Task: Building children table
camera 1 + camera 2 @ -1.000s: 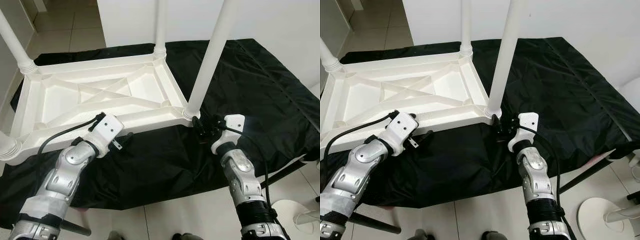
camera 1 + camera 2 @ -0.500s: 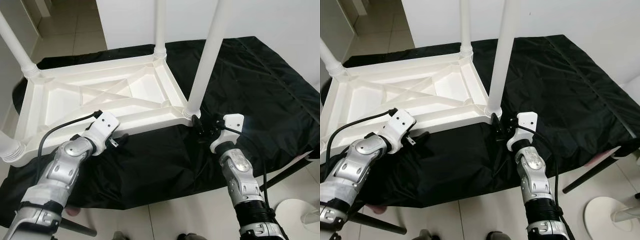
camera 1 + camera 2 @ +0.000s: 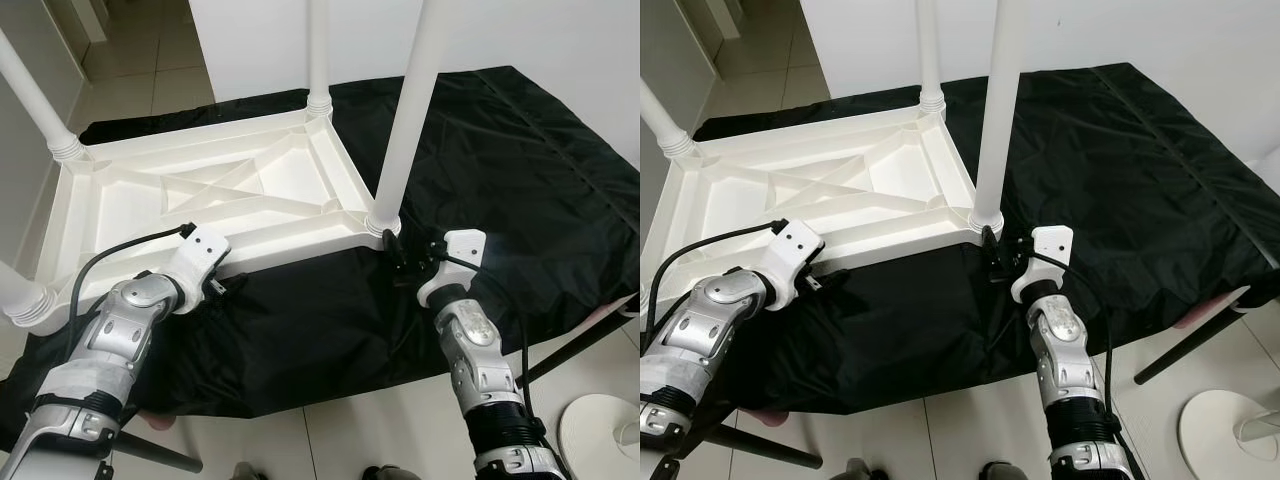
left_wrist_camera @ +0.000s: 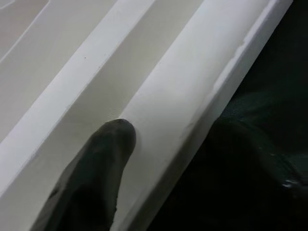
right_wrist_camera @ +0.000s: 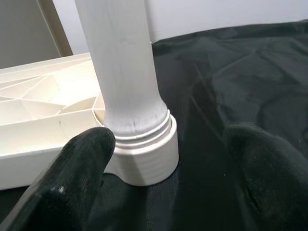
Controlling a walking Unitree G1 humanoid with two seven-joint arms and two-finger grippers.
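Upturned white table (image 3: 200, 195); right claw (image 3: 405, 255) spread beside leg (image 3: 405, 120).

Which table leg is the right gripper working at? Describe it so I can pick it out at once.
Start at the white table lying upside down on the black cloth. Go to its near corner on the robot's right, where a white leg rises from a ribbed socket. Unlike the other legs, it has the open right gripper at its base.
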